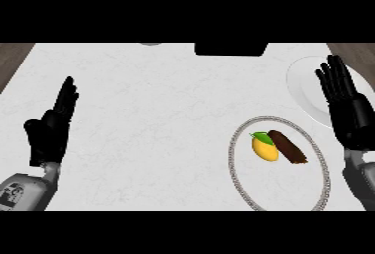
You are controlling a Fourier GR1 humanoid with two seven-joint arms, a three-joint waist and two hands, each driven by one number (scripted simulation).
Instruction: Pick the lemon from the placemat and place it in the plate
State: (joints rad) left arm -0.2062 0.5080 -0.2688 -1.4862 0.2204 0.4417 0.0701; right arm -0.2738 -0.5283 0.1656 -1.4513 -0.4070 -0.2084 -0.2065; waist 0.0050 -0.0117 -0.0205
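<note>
Dark brown stick [288, 147] lies just left of the right hand [344, 106]; black block [230, 48] sits farther ahead and left.

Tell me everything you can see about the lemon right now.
The lemon is a small yellow oval with a green leaf at its upper end. It lies on the oval white placemat with a beaded rim, at the counter's right side, its right flank against a dark brown elongated item. Neither hand touches it.
</note>
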